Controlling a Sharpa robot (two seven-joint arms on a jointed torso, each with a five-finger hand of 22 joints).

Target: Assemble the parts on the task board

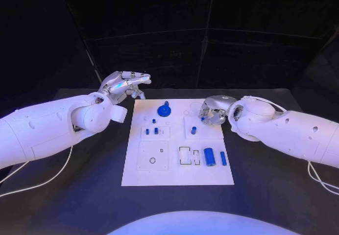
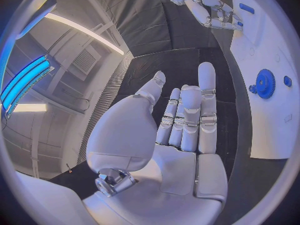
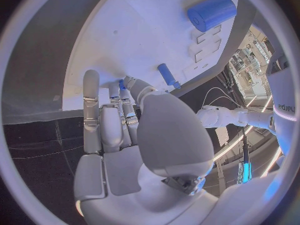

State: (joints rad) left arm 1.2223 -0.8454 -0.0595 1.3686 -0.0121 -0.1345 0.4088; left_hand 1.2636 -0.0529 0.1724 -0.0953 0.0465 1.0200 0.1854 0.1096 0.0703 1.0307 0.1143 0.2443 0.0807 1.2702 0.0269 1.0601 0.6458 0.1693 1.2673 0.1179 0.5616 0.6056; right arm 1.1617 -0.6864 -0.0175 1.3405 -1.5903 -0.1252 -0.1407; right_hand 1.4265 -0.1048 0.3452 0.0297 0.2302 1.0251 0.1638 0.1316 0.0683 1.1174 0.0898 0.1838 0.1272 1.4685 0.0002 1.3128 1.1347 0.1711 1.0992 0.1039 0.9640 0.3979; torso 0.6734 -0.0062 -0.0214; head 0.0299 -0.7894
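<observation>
The white task board lies in the middle of the table. A blue gear sits near its far edge, also seen as the blue gear. Short blue pegs stand left of centre, and another peg stands right of centre. A thick blue cylinder and a thin blue rod lie at the near right. My left hand hovers off the board's far left corner, fingers straight, holding nothing. My right hand is low over the board's far right part and has a small blue piece between its part-open fingertips, not yet gripped.
Black table surrounds the board on all sides. Empty cut-out slots and a small ring mark lie in the board's near half. The cylinder and a peg lie beyond my right hand's fingers.
</observation>
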